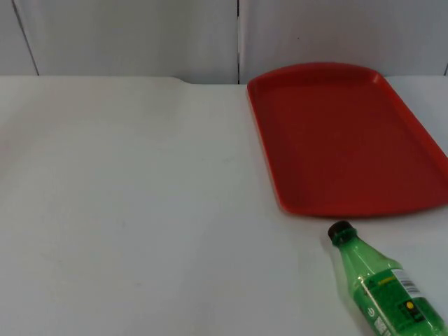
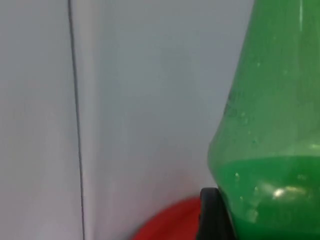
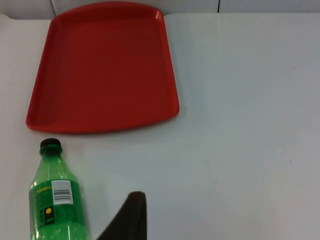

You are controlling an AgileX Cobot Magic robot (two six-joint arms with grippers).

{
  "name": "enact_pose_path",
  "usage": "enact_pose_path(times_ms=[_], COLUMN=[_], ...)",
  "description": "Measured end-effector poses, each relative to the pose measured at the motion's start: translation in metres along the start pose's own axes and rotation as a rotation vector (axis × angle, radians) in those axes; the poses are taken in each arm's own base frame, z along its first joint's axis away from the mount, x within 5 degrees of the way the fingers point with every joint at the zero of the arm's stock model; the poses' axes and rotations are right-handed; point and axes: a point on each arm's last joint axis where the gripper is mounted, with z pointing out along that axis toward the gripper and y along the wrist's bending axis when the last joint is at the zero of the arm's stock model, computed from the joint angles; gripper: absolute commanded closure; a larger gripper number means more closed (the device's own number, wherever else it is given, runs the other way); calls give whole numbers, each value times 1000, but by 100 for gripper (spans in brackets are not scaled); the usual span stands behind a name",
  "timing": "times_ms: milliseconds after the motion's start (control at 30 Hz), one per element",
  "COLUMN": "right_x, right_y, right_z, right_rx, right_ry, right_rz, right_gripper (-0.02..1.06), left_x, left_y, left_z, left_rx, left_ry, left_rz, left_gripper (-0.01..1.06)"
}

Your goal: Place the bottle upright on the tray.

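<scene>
A green plastic bottle (image 1: 381, 287) with a black cap lies on its side on the white table. Its cap points at the near edge of the red tray (image 1: 343, 140), a short gap away. The tray is bare. In the right wrist view the bottle (image 3: 55, 200) lies just in front of the tray (image 3: 105, 65), and my right gripper (image 3: 127, 220) hovers beside the bottle's body, apart from it. In the left wrist view a green bottle body (image 2: 270, 150) looms very close against my left gripper (image 2: 212, 215), with a strip of red tray (image 2: 170, 220) beneath.
The grey partition wall (image 1: 140, 35) closes the far side of the table. White table top (image 1: 126, 210) stretches left of the tray. The bottle's base reaches the bottom right corner of the top view.
</scene>
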Motion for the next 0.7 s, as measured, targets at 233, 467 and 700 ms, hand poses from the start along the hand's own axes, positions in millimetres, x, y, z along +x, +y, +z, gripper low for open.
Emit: enact_pose_path(times_ms=[233,467,700], right_x=[0,0,0], right_y=[0,0,0], right_z=[0,0,0], right_rx=[0,0,0], right_ry=[0,0,0], right_rz=[0,0,0], right_gripper=[0,0,0], left_x=[-12,-15,19], left_y=[-16,-33,-20], left_z=[3,9,24], left_rx=[-41,-92,-179], left_ry=[-122,-255,-273], left_rz=[53,89,50], left_gripper=[105,105,105])
